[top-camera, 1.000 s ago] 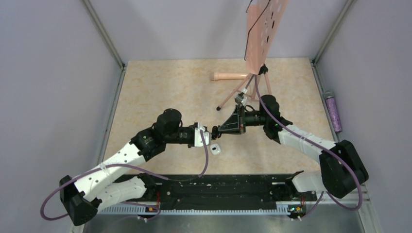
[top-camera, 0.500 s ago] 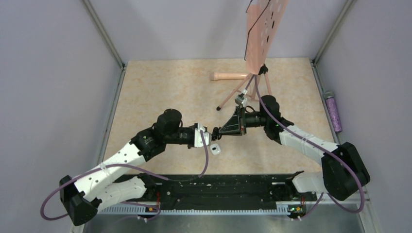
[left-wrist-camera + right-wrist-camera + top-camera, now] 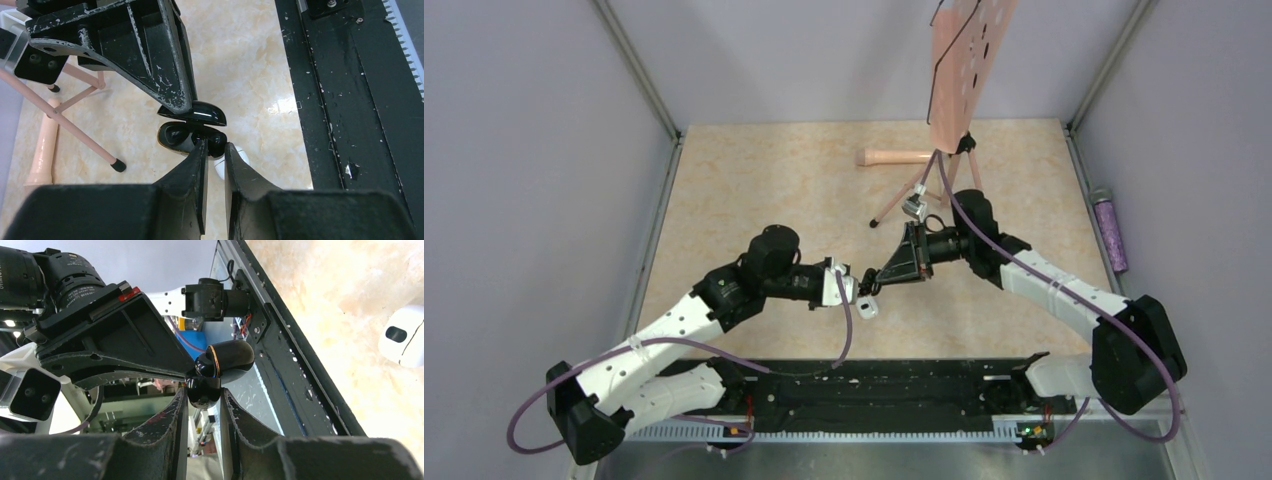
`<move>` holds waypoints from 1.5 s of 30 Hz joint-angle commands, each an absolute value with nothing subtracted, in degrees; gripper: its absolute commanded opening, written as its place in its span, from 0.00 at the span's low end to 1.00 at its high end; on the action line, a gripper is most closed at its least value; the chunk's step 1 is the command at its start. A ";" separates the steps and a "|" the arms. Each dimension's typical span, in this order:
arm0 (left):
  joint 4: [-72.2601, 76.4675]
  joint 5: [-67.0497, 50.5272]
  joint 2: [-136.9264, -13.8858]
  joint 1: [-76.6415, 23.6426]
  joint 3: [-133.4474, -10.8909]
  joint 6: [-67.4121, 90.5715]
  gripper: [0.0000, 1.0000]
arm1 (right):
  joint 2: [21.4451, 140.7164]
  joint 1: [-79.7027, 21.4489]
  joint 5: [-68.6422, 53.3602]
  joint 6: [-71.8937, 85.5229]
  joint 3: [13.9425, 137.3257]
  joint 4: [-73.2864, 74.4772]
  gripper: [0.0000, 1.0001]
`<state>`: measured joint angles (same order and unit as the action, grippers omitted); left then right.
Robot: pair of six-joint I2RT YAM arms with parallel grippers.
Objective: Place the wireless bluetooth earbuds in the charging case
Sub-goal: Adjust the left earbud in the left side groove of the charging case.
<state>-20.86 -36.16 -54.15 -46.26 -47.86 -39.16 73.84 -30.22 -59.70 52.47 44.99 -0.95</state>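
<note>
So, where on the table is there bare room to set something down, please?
Bare: the table's far-left stretch, between the left wall and the pink stand, and the far-right corner. Crowded: the middle, where the left claw and right claw meet at the black case, near a white pod.

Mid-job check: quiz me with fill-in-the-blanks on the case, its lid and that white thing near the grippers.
The right gripper is shut on the charging case, whose lid stands ___.
The case's shell is ___ in colour.
The white object lies on the ___, held by neither gripper.
Missing: open; black; table.
</note>
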 commanded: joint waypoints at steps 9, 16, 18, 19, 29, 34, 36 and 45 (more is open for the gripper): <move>-12.69 -36.47 -51.40 -46.36 -48.53 -34.89 0.00 | 73.47 -30.30 -58.05 65.50 39.09 -19.36 0.00; -10.53 -34.92 -50.93 -46.36 -47.35 -34.17 0.00 | 73.41 -30.24 -57.55 66.59 37.92 -20.73 0.00; -10.86 -34.98 -51.02 -46.40 -47.20 -34.31 0.00 | 73.45 -30.24 -57.39 66.66 37.95 -20.97 0.00; -10.94 -34.89 -50.91 -46.36 -47.18 -34.33 0.00 | 73.47 -30.25 -57.37 66.70 37.93 -20.92 0.00; -17.23 -36.97 -49.62 -46.32 -48.95 -39.07 0.00 | 74.41 -30.25 -60.93 62.48 38.20 -18.58 0.00; -27.12 -41.01 -50.47 -46.32 -52.90 -47.56 0.00 | 76.38 -30.28 -63.35 47.45 43.81 -2.86 0.00; -32.71 -42.19 -51.98 -46.24 -55.29 -50.39 0.00 | 77.58 -30.24 -64.43 40.96 46.34 3.79 0.00; -37.73 -52.04 -57.52 -46.27 -58.04 -57.13 0.00 | 83.52 -30.25 -68.93 20.20 52.91 23.90 0.00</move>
<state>-33.45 -44.75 -54.74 -46.24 -55.44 -51.79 81.93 -30.22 -64.90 33.19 48.99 13.04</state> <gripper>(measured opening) 0.175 0.238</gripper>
